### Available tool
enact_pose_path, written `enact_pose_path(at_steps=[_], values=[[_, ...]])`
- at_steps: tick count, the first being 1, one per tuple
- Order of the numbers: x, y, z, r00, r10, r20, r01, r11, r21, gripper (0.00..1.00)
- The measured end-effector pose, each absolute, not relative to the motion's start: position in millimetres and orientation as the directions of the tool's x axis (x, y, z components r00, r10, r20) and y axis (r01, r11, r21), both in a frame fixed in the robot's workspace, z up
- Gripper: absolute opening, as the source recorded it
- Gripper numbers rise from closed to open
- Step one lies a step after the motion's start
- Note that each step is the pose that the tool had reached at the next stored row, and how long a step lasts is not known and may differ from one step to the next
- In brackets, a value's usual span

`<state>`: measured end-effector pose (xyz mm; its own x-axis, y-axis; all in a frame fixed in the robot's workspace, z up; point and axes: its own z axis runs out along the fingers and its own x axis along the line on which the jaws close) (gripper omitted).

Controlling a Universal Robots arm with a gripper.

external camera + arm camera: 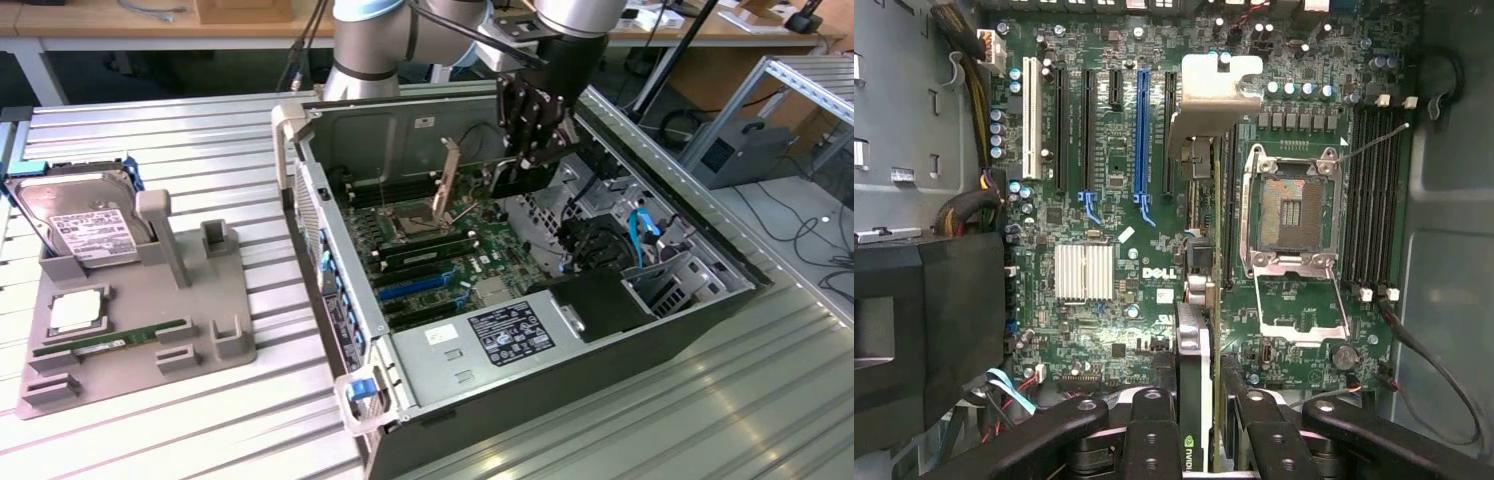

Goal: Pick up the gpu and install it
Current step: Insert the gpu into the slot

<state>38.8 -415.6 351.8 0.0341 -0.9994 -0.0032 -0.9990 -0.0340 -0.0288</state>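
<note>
My gripper hangs over the open computer case, shut on the gpu, which is held on edge above the motherboard. In the wrist view the gpu runs edge-on between my two black fingers, and my gripper clamps it from both sides. Its silver end bracket points away from the camera. Below it lie the expansion slots, among them a long blue slot, and the card is not seated in any of them.
The CPU socket stands open beside the card, its load plate raised. A black drive cage and cables crowd one side of the case. On the exterior view's left, a grey tray holds a hard drive and a memory stick.
</note>
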Motion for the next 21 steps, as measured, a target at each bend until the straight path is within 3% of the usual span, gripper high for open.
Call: enact_pose_path(at_steps=[21], values=[[30.4,-418.5,340.3,0.034,-0.999,-0.003,-0.999,-0.034,-0.029,0.27]])
